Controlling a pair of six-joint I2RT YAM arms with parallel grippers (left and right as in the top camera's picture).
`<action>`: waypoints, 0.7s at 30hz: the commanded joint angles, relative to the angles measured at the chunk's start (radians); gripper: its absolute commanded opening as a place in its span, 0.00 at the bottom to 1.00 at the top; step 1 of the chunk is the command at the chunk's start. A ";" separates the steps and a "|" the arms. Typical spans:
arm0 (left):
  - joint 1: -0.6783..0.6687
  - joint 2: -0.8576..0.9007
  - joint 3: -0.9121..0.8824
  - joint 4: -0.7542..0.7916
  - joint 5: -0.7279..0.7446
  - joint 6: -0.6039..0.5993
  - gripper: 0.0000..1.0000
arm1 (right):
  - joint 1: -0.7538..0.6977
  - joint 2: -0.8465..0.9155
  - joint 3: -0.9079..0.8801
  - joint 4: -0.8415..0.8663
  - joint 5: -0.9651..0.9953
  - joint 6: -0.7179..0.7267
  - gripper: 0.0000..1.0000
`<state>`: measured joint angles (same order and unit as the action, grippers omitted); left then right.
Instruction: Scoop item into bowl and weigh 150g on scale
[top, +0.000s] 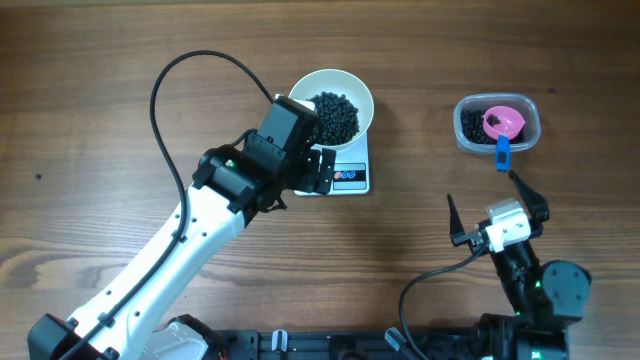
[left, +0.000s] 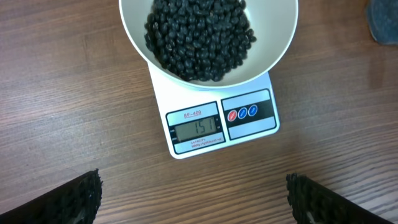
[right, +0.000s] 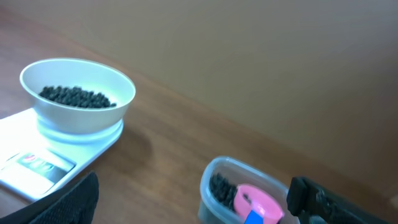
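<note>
Black beans (left: 199, 37) heaped in bowl (top: 335, 80) atop scale (left: 186, 99), reading near target. Left gripper (left: 193, 199), right gripper (right: 193, 199): jaws released, empty. Hazard: left gripper close by; a nudge shifts bowl, spills beans

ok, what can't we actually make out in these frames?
- Overhead: the scale display is mostly covered by the left arm, and what shows is too small to read.
- Left wrist: the bowl far rim is cut off by the top edge.
- Right wrist: the tub and pink scoop are blurred and cut off by the bottom edge.
</note>
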<state>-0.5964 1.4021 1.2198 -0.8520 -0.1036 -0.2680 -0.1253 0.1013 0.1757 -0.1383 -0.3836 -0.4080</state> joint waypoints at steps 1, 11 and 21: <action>-0.004 -0.014 -0.006 0.003 0.009 -0.009 1.00 | 0.005 -0.066 -0.066 0.037 0.010 0.000 1.00; -0.004 -0.014 -0.006 0.003 0.009 -0.009 1.00 | 0.005 -0.099 -0.106 0.078 0.027 0.132 1.00; -0.004 -0.014 -0.006 0.003 0.009 -0.009 1.00 | 0.048 -0.098 -0.171 0.171 0.087 0.251 0.99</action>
<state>-0.5964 1.4021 1.2190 -0.8513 -0.1036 -0.2680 -0.0937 0.0181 0.0147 0.0238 -0.3527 -0.2276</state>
